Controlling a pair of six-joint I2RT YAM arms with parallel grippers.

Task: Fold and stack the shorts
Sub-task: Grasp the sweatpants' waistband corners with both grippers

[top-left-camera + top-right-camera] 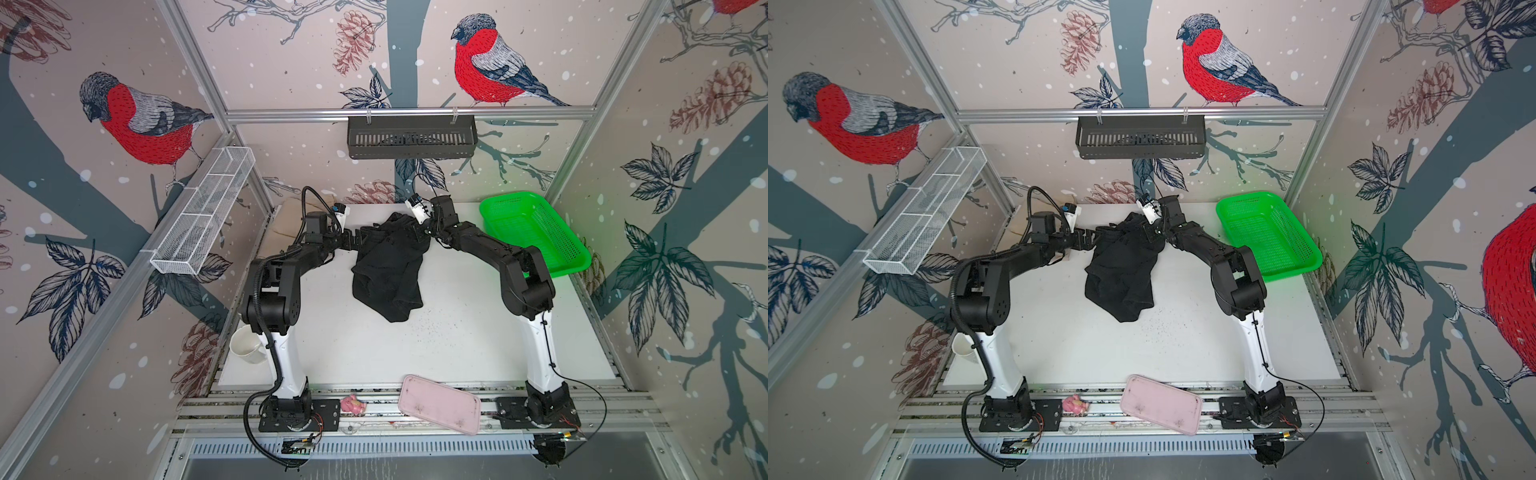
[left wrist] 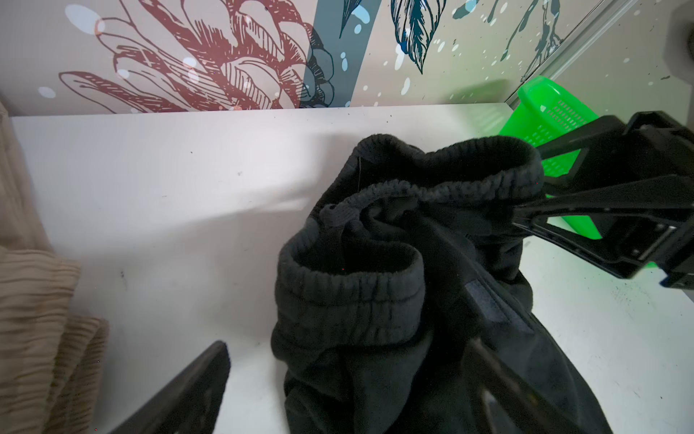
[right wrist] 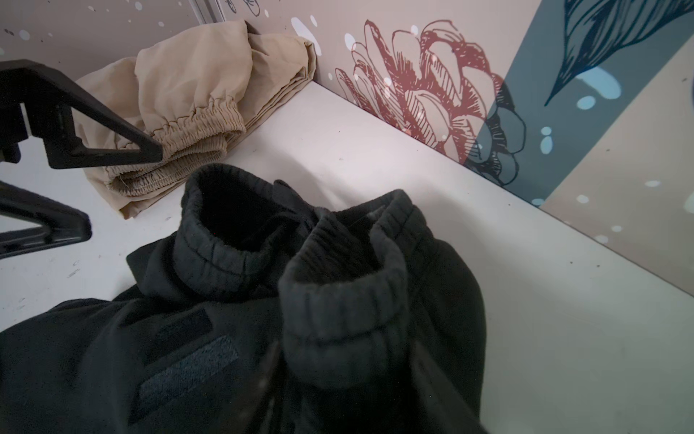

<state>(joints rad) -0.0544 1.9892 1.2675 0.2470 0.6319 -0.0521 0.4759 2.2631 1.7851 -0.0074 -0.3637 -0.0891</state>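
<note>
Crumpled black shorts (image 1: 388, 266).
Right gripper (image 2: 525, 182) pinches the stretchy waistband (image 2: 469, 188); left gripper (image 3: 125, 189) is open just beside it.

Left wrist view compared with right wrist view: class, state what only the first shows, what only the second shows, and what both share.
Only left wrist: the basket, and the right gripper seen from outside, at the waistband of the black shorts.
Only right wrist: the left gripper seen from outside, open.
Both: the black shorts, bunched; part of the tan shorts; the table and the wallpaper.
</note>
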